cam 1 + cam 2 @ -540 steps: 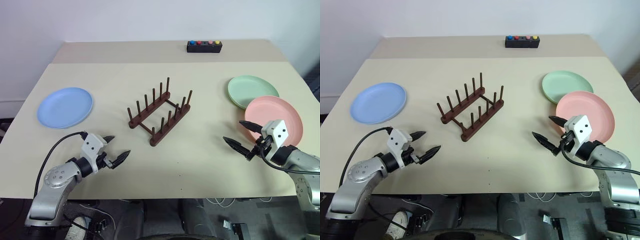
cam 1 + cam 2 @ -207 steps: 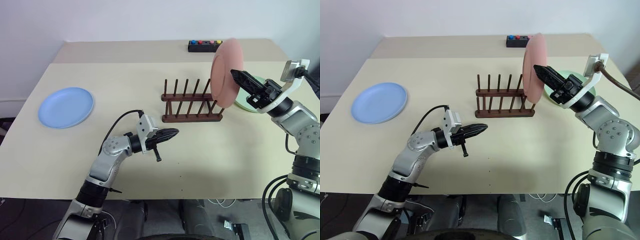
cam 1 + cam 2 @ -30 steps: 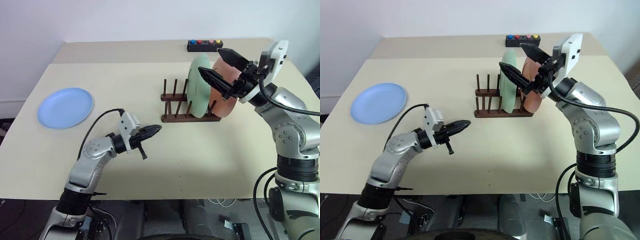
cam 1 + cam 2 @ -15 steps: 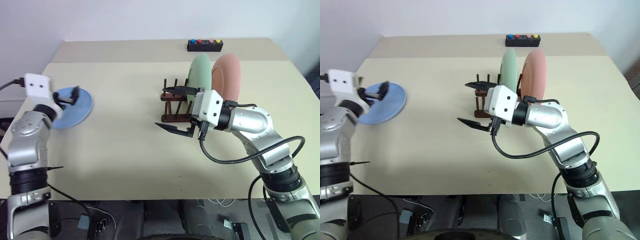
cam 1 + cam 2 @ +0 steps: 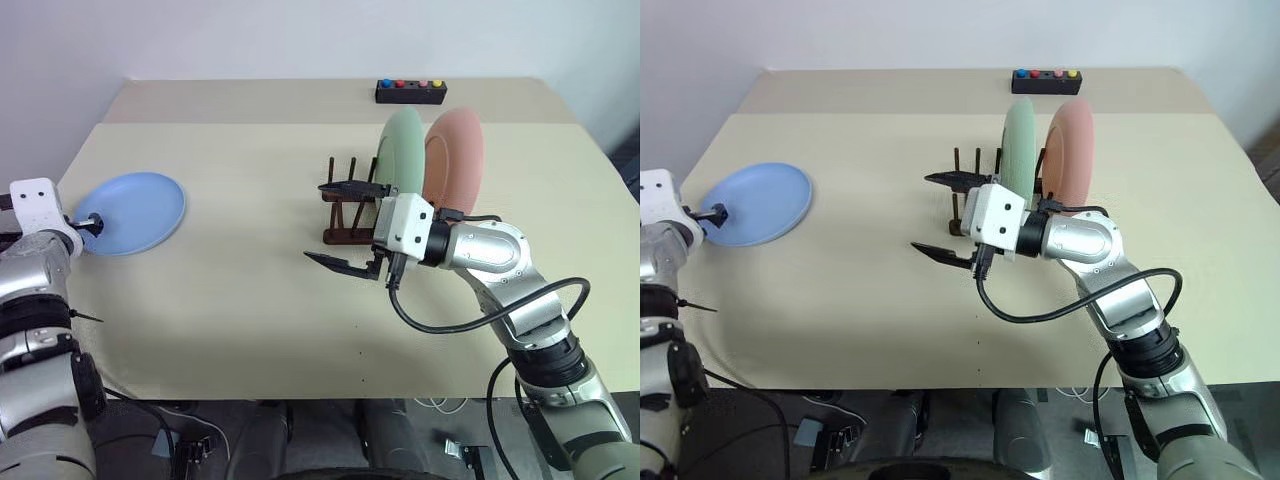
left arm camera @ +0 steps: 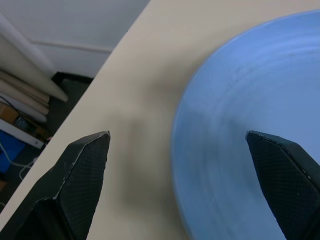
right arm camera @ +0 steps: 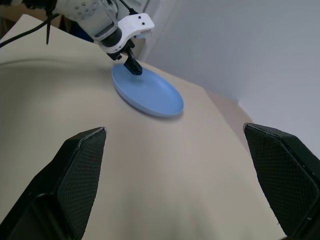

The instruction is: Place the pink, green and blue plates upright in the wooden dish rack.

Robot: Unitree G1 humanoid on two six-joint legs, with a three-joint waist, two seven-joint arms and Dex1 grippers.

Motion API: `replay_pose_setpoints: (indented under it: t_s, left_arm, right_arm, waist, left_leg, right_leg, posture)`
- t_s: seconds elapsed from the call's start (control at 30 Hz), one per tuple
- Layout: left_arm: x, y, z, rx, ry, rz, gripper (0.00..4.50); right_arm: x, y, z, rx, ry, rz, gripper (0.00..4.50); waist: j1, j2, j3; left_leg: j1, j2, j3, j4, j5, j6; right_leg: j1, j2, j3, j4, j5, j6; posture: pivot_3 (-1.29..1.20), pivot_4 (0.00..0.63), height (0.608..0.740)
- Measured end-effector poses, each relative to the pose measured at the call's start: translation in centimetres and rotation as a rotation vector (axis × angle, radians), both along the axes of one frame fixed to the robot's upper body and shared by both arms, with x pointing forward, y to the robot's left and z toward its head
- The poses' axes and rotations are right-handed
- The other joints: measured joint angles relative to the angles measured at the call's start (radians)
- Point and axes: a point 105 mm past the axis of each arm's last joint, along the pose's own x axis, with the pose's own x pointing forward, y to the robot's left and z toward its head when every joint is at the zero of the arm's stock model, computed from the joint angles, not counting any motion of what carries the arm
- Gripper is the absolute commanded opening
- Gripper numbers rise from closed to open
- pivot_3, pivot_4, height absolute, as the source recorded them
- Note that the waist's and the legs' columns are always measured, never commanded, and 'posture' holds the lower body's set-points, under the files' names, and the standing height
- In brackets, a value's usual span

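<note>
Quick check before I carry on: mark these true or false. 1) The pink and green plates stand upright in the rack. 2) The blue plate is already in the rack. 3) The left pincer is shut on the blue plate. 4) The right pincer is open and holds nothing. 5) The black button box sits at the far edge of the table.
1) True: the pink plate and green plate stand in the wooden rack.
2) False: the blue plate lies flat on the table.
3) False: the left pincer is open at the plate's rim.
4) True: the right pincer is open and empty.
5) True: the button box sits there.
</note>
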Motion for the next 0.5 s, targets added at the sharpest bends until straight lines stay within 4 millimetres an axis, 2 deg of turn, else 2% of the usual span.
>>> replay_pose_setpoints:
  t_s: [0.07,0.17,0.27,0.37,0.5]
  left_arm:
    - [0.4,-0.2,-0.6,-0.042,0.007,-0.008,4.46]
    - [1.0,-0.7,-1.1,-0.102,0.01,-0.03,3.21]
    - [1.3,-0.9,-1.1,-0.128,-0.013,-0.041,1.52]
    - [1.6,-1.1,-0.8,-0.15,-0.055,-0.045,0.04]
    - [2.0,-1.8,-0.6,-0.186,-0.108,-0.061,0.04]
  right_arm:
    - [0.0,0.0,0.0,0.002,-0.001,-0.002,4.5]
    - [0.1,-0.1,0.0,0.001,-0.003,-0.007,4.5]
    - [0.2,-0.3,-0.2,0.001,-0.003,-0.023,4.5]
    - [0.3,-0.5,-0.4,0.002,0.0,-0.038,4.5]
    - [0.4,-0.8,-0.3,0.008,0.0,-0.051,4.5]
  waist:
    - [-0.001,0.0,0.0]
    - [-0.001,0.0,0.0]
    - [-0.001,0.0,0.0]
    - [-0.001,0.0,0.0]
    - [0.002,0.0,0.0]
  left_leg:
    - [0.0,0.0,0.0,0.0,0.0,0.0]
    - [0.0,0.0,0.0,0.0,0.0,0.0]
    - [0.0,0.0,0.0,0.0,0.0,0.0]
    - [0.0,0.0,0.0,0.0,0.0,0.0]
    - [0.0,0.0,0.0,0.001,0.0,0.0]
  right_leg:
    - [0.0,0.0,0.0,0.0,0.0,0.0]
    - [0.0,0.0,0.0,0.0,0.0,0.0]
    - [0.0,0.0,0.0,0.0,0.0,0.0]
    - [0.0,0.0,0.0,0.001,0.0,0.0]
    - [0.0,0.0,0.0,0.002,0.0,0.0]
  posture:
    - [0.0,0.15,0.74]
    - [0.0,0.15,0.74]
    - [0.0,0.15,0.74]
    - [0.0,0.15,0.74]
    - [0.0,0.15,0.74]
